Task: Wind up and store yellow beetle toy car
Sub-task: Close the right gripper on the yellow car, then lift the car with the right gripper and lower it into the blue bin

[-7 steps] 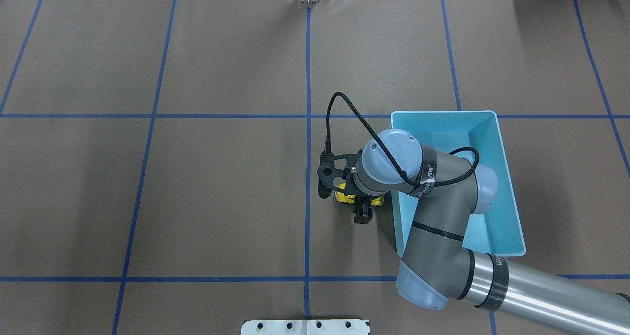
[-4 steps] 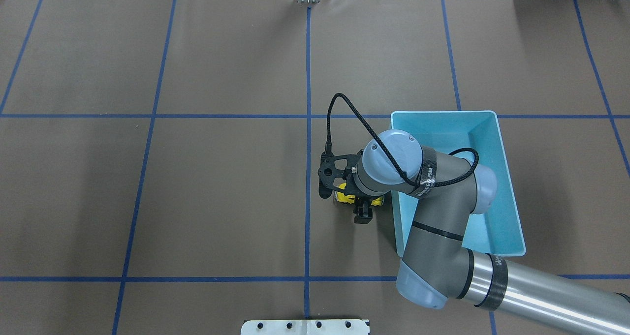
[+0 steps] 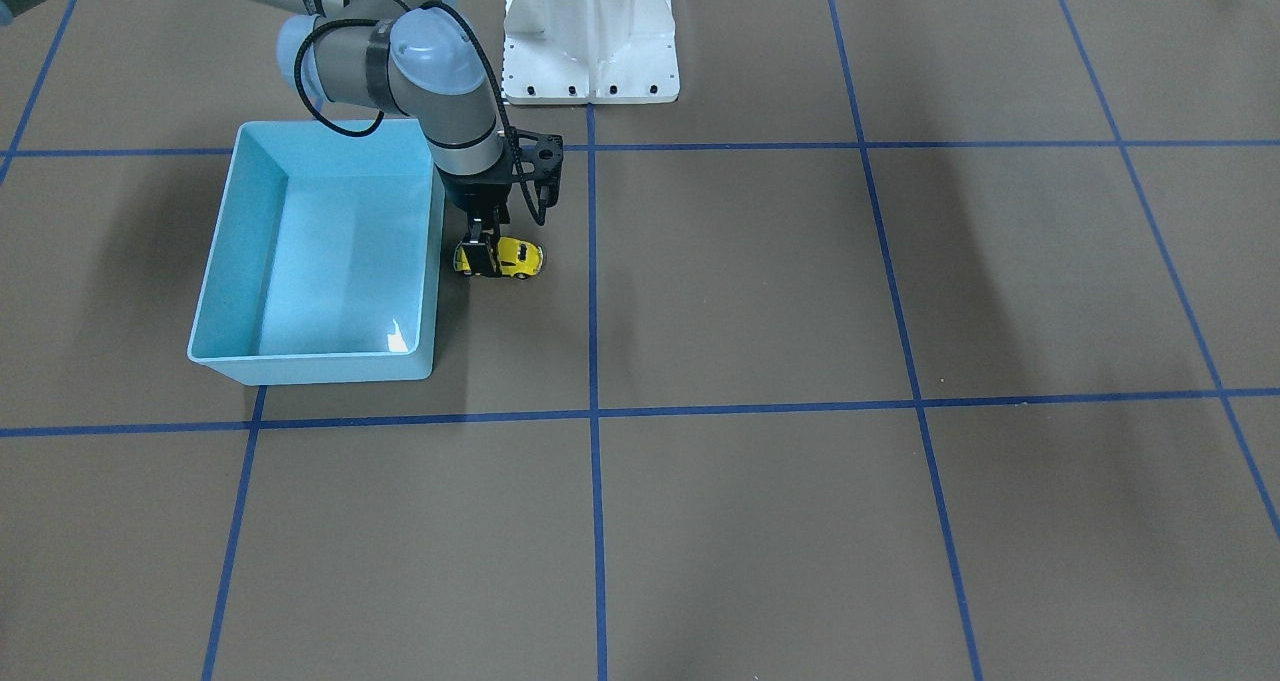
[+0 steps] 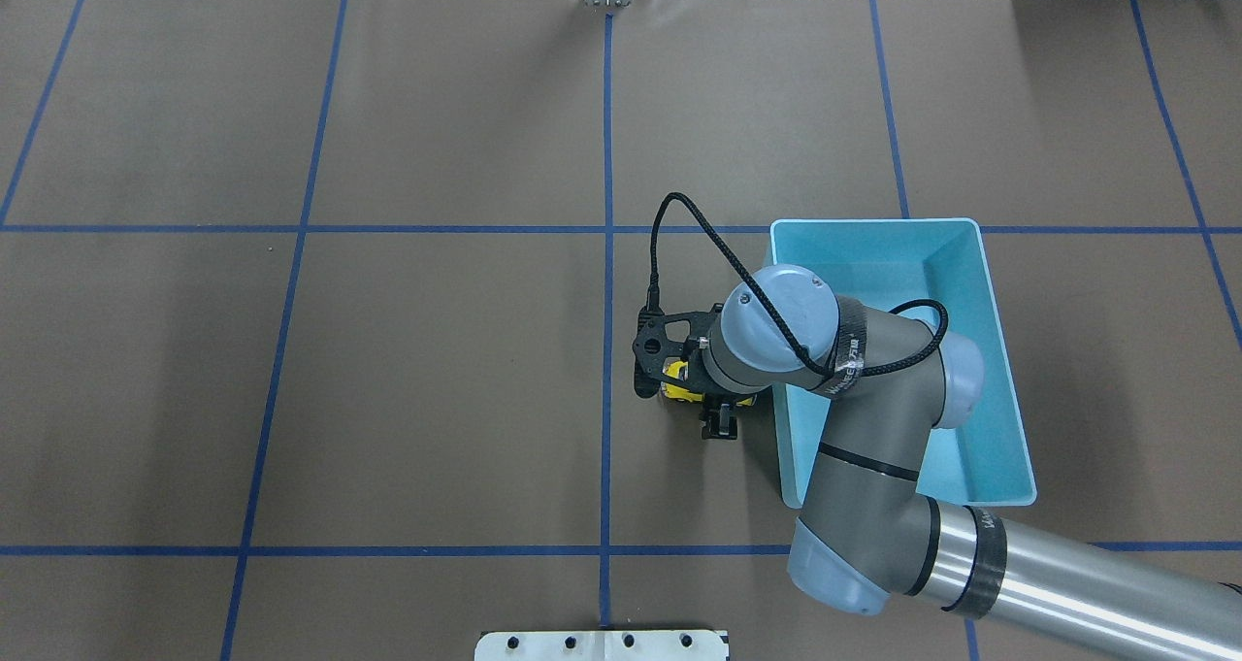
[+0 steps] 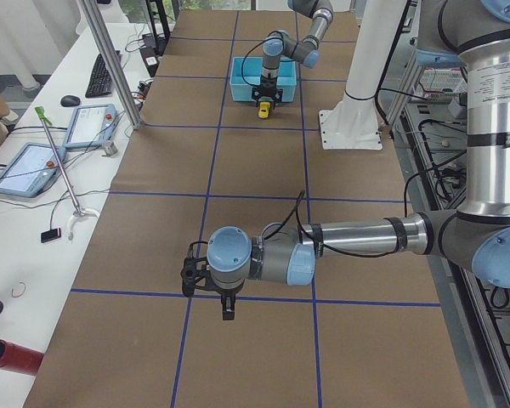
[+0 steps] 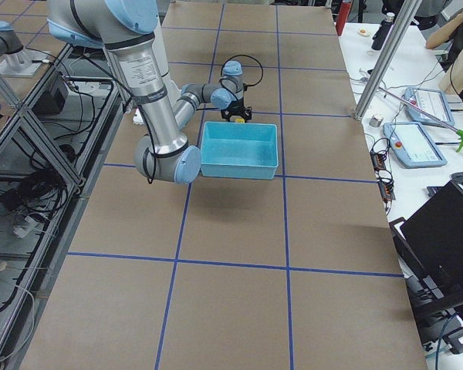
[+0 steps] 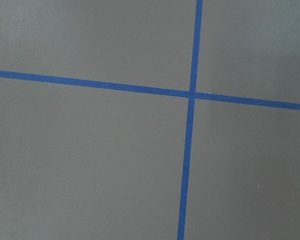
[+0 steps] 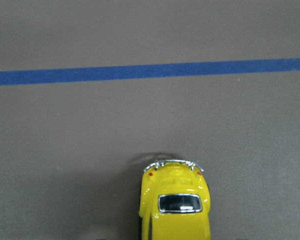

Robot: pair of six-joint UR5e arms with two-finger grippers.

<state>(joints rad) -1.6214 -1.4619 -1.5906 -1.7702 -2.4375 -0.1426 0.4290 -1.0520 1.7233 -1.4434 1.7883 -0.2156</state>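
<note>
The right gripper (image 3: 483, 253) has its slim black fingers still wide apart and just starting to close around the flanks of the yellow beetle toy car (image 3: 515, 255), a small, glossy, dome-roofed body with a dark, chrome-trimmed rear window, resting on the matte brown table cover (image 4: 437, 350). Just beside this gripper, to its right, stands the light blue bin (image 3: 235, 261), a smooth rectangular plastic tub with sloped walls. For the left gripper (image 5: 228, 308), well apart from the right one, spread or pressed together cannot be told.
</note>
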